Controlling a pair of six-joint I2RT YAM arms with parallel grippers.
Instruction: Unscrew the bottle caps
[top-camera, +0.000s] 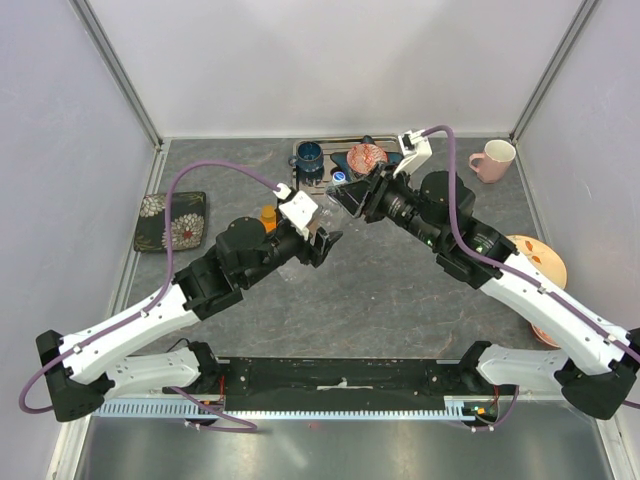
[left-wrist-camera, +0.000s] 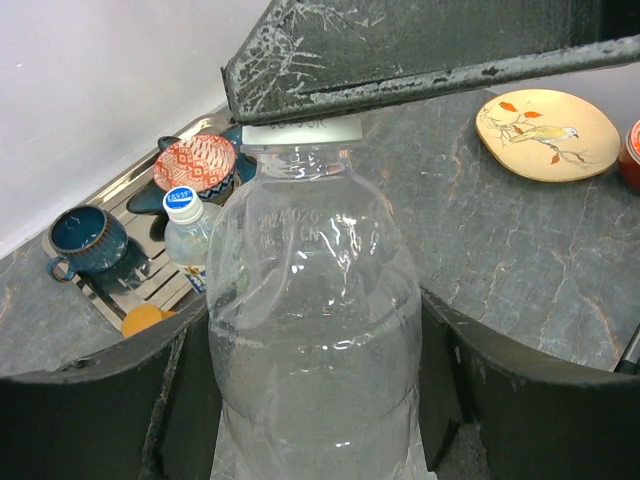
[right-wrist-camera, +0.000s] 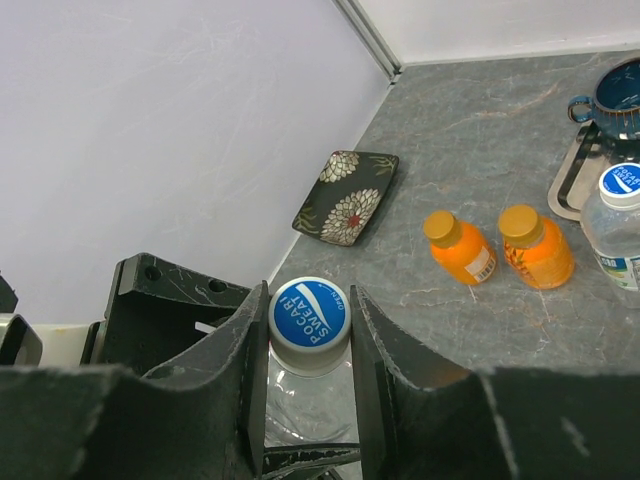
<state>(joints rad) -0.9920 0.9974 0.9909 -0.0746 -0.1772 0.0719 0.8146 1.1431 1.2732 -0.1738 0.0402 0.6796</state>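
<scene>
My left gripper (left-wrist-camera: 315, 390) is shut on the body of a clear water bottle (left-wrist-camera: 315, 300) with no label and holds it tilted. In the top view the left gripper (top-camera: 326, 243) sits just below the right gripper (top-camera: 355, 197). My right gripper (right-wrist-camera: 309, 335) is shut on that bottle's blue cap (right-wrist-camera: 309, 312), one finger on each side. A second water bottle (right-wrist-camera: 620, 225) with a blue cap and a blue-white label stands by the tray. Two orange bottles (right-wrist-camera: 460, 248) (right-wrist-camera: 535, 247) with orange caps stand on the table.
A metal tray (top-camera: 300, 180) at the back holds a blue mug (top-camera: 309, 157) and a red patterned bowl (top-camera: 366, 158). A pink mug (top-camera: 493, 160) stands at the back right. A dark floral plate (top-camera: 172, 220) lies left. A tan bird plate (top-camera: 545, 262) lies right.
</scene>
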